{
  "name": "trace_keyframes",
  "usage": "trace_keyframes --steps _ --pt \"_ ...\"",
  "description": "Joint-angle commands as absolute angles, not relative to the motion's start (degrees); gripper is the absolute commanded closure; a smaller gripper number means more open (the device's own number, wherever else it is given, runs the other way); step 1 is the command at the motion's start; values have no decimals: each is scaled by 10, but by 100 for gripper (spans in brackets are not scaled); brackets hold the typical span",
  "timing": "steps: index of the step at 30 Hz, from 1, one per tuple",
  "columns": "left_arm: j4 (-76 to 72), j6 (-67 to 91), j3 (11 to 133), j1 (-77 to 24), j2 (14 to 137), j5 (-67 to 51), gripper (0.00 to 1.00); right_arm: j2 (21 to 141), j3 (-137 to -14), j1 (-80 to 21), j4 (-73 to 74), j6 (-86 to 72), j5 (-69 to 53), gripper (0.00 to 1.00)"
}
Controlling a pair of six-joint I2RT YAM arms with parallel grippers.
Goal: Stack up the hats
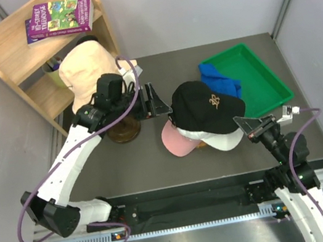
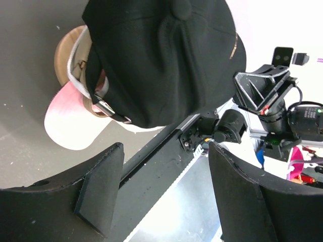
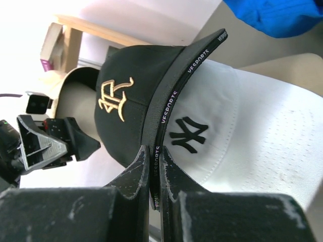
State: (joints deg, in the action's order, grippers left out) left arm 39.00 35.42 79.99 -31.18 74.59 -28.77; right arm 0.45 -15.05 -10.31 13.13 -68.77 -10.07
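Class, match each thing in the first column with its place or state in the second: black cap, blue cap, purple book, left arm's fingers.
Column one:
1. black cap
2. blue cap
3. purple book
4. left arm's fingers

Column two:
A. in the green tray
B. on top of the wooden shelf
C. open, holding nothing
D. atop the white cap, brim pinched by the right arm's fingers

Pairs: 1-D, 2-A, 3-B, 4-C
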Motion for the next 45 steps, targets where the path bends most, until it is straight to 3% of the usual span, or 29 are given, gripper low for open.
trace_keyframes --steps 1,11,16,20,27,32,35,38,39,42,45 --pt "355 335 797 -313 766 -278 28 5 -140 -98 215 -630 -92 100" --pt "300 323 788 -314 821 -266 35 99 -158 -98 312 -604 -39 100" --pt "277 318 778 -321 851 -270 51 136 -165 -98 359 -613 -16 100" --pt "282 310 777 -332 865 -268 59 153 -173 -98 382 -615 -4 100" --pt "307 281 770 -348 873 -251 61 172 -188 -98 378 -592 -4 100" --pt "319 274 764 -357 871 -236 62 149 -267 -99 434 -548 18 100" --pt "318 274 760 -358 868 -232 62 132 -289 -99 432 -553 -18 91" --pt "317 273 761 -359 871 -234 62 126 -291 -99 462 -572 -29 64" --pt "316 272 760 -359 872 -234 62 120 -292 -98 471 -573 -25 51" --pt "315 272 760 -360 873 -236 62 94 -296 -98 487 -581 12 31" --pt "311 272 758 -360 872 -237 62 64 -274 -98 453 -589 20 25"
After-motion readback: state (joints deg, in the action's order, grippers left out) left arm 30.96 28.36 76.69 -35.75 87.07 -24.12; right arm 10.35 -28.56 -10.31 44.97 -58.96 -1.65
